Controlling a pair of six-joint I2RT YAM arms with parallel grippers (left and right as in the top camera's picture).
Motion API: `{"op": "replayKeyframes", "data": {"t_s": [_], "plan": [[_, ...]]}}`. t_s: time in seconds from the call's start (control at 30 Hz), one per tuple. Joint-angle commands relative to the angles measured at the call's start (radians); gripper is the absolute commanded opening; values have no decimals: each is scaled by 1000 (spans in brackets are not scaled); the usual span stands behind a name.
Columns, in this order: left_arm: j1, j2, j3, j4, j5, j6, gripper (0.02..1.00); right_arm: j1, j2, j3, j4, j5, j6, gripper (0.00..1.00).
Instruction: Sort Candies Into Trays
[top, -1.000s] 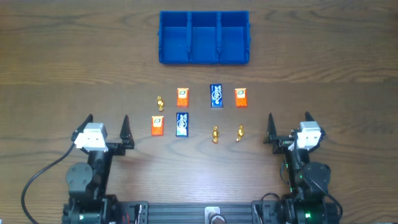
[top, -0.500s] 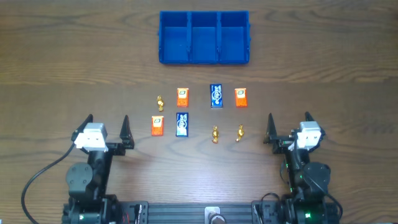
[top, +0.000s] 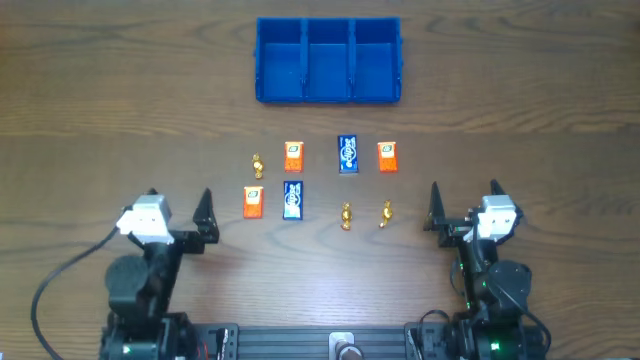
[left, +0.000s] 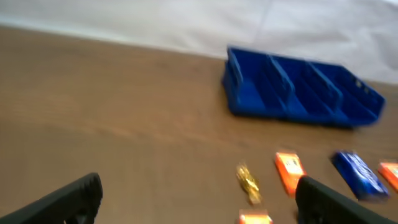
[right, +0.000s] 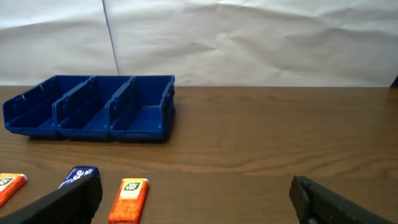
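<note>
A blue tray (top: 328, 96) with three compartments stands at the far middle of the wooden table. In front of it lie several candies: three orange packs (top: 293, 156), two blue packs (top: 347, 154) and three gold-wrapped sweets (top: 346, 216). My left gripper (top: 178, 205) is open near the front left, just left of an orange pack (top: 253, 201). My right gripper (top: 465, 200) is open at the front right, right of a gold sweet (top: 385, 213). The left wrist view has the tray (left: 292, 112), a gold sweet (left: 247, 182) and an orange pack (left: 288, 172). The right wrist view has the tray (right: 140, 127), an orange pack (right: 129, 199) and a blue pack (right: 78, 176).
All three tray compartments look empty. Bare wooden table surrounds the candies on both sides and towards the tray. A white wall stands behind the far edge of the table.
My left gripper has shifted slightly to the right, towards the candies. The right arm and the candies have not moved.
</note>
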Motion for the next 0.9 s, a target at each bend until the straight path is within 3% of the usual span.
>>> {"op": "replayKeyframes", "data": {"t_s": [0.03,0.13,0.27,0.43,0.6,0.77,0.9], "plan": [[-41,426,428,-269,170,-87,1000,-7,-9,-5,-2,-1,-12,998],[-132,740,614,-467,104,-113,1000,-7,-9,-5,-2,-1,-12,998],[-275,1095,713,-507,-42,-210,1000,-7,-9,-5,-2,-1,-12,998],[-329,1366,716,-438,-46,-253,998,-7,-9,-5,-2,-1,-12,998],[-393,1496,779,-425,-141,-275,1000,-7,-9,-5,-2,-1,-12,998],[-401,1579,798,-415,-164,-275,993,-7,-9,-5,-2,-1,-12,998],[-413,1597,798,-376,-172,-275,807,-7,-9,-5,-2,-1,-12,998]]}}
